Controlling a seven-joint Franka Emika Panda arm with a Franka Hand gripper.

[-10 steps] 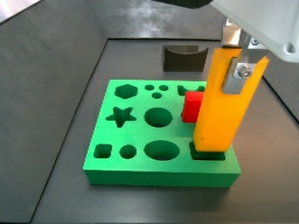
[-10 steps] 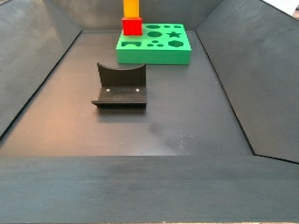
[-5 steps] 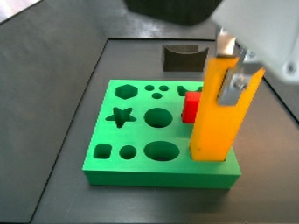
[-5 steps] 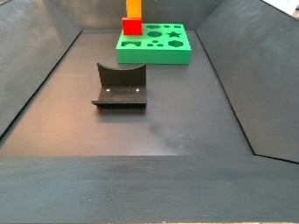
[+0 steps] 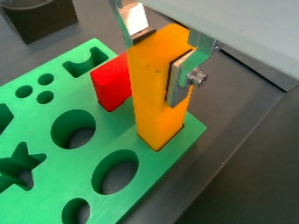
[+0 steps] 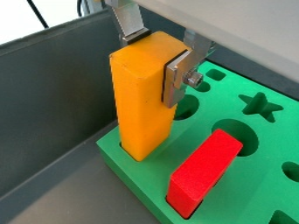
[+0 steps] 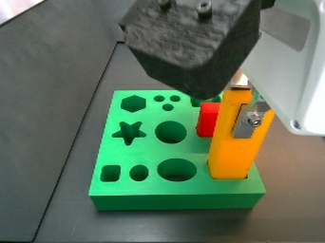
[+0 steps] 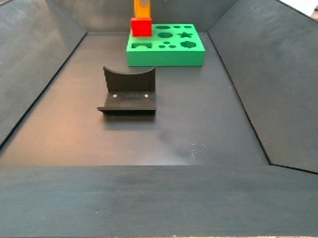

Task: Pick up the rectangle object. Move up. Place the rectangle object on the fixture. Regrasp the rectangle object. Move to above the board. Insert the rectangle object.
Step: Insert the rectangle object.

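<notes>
The rectangle object is an orange-yellow block standing upright with its lower end in a hole at a corner of the green board. It also shows in a wrist view and in both side views. My gripper is shut on the block's top, one silver finger on each side, as a wrist view and a side view also show. The fixture stands apart on the floor, empty.
A red oblong block stands in the board next to the block, also seen in a wrist view and in both side views. A dark part of the arm hides the area behind the board. Sloped bin walls enclose the floor.
The block has gone lower into the board's corner hole, with the gripper still on it. The arm's dark bulk has come into a side view and now covers the fixture there.
</notes>
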